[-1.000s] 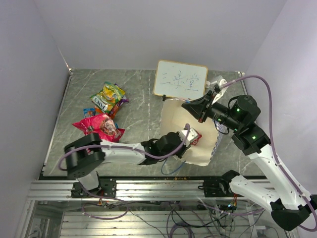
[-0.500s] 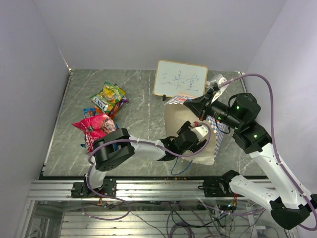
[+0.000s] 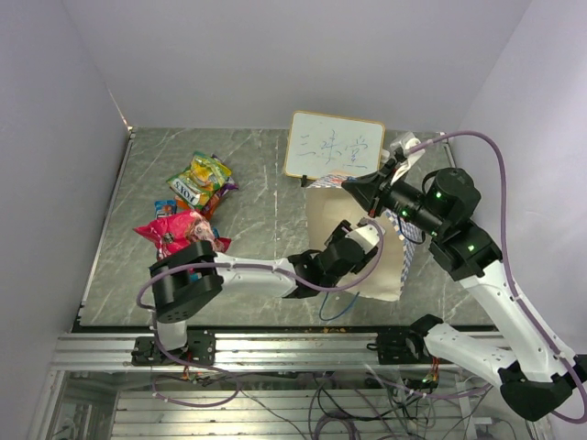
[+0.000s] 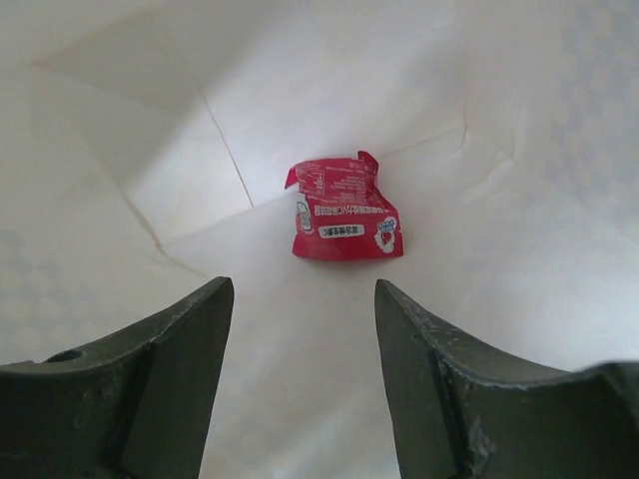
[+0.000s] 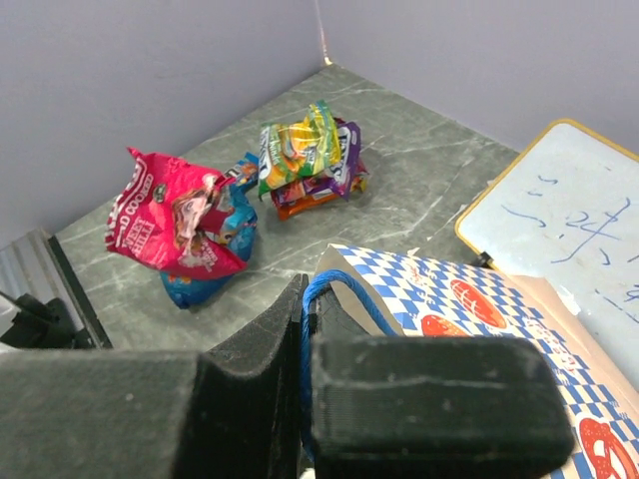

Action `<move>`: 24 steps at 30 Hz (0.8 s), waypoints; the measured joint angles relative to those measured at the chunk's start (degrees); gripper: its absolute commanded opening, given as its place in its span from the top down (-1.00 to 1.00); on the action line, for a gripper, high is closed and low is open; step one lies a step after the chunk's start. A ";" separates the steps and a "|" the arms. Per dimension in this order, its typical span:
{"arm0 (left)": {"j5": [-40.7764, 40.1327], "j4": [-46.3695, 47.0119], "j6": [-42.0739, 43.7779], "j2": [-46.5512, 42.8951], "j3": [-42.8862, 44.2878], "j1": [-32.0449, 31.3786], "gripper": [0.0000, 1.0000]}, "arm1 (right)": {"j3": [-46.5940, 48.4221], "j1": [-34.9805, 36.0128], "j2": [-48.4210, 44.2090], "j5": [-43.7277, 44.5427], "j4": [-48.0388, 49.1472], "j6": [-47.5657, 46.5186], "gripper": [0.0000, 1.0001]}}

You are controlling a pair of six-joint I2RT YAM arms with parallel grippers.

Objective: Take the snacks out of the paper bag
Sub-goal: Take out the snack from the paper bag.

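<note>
Left wrist view: we find a small red crinkly plastic packet (image 4: 344,208) lying on the floor inside the large cream-tan paper bag (image 4: 519,150), ahead of the left gripper (image 4: 303,309), whose jaws stand apart and empty. Right wrist view: the right gripper (image 5: 308,309) is clamped on the bag's thin blue cord handle (image 5: 349,292). Further shiny packets (image 5: 180,220) lie heaped on the grey marbled table (image 5: 419,180), well apart from the bag.

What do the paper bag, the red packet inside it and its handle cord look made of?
The paper bag: matte cream paper, sharply creased folds. The red packet: likely thin plastic film, crinkled, slight sheen. The blue cord handle: seemingly thin string; fibre unclear.
</note>
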 measured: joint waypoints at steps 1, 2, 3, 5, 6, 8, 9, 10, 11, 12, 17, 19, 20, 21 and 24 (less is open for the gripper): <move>-0.04 -0.48 0.00 -0.96 -0.24 -0.11 -0.28 | 0.07 0.00 0.00 0.55 -0.02 -0.02 1.00; 0.11 -1.62 0.11 -2.05 -0.26 -0.17 -0.27 | 0.09 0.00 -0.02 0.98 0.02 -0.02 1.00; 0.22 -2.62 0.09 -3.02 -0.22 -0.24 -0.23 | 0.17 0.00 -0.02 1.60 0.00 -0.02 1.00; 0.55 -5.84 -0.59 -4.31 0.72 -0.22 -0.02 | 0.22 0.00 0.04 2.23 0.00 -0.02 1.00; 0.85 -8.17 -1.46 -4.39 2.10 -0.22 0.05 | 0.28 0.00 0.15 2.62 0.02 -0.02 1.00; 1.79 -14.01 -3.65 -3.78 5.92 -0.17 0.07 | 0.90 -0.04 0.59 2.93 0.00 -0.02 1.00; 2.34 -16.13 -4.59 -3.30 7.82 -0.17 0.06 | 1.36 -0.02 0.90 3.08 0.07 -0.04 1.00; 3.19 -17.84 -5.51 -2.78 9.60 -0.17 0.06 | 1.79 -0.04 1.14 3.39 0.28 -0.09 1.00; 3.69 -18.47 -6.19 -2.51 10.32 -0.15 0.07 | 2.14 -0.13 1.29 3.67 0.28 -0.24 1.00; 4.00 -18.45 -6.38 -2.34 10.47 -0.11 0.09 | 2.36 -0.22 1.36 3.93 0.35 -0.26 1.00; 4.33 -16.02 -5.01 2.03 10.12 0.70 0.01 | 2.82 -0.07 1.77 3.93 -0.13 -0.20 1.00; 4.17 -13.40 -3.23 4.07 8.79 1.14 -0.15 | 3.17 -0.07 2.10 3.93 -0.31 -0.17 1.00; 4.11 -11.91 -2.19 5.18 8.04 1.44 -0.24 | 3.30 -0.07 2.21 3.93 -0.33 -0.15 1.00; 4.09 -10.54 -1.07 6.45 7.58 1.70 -0.31 | 3.50 -0.07 2.29 3.93 -0.39 -0.11 1.00; 3.85 -7.87 0.59 10.27 8.50 2.49 -0.50 | 4.13 -0.07 2.45 3.93 -0.48 -0.04 1.00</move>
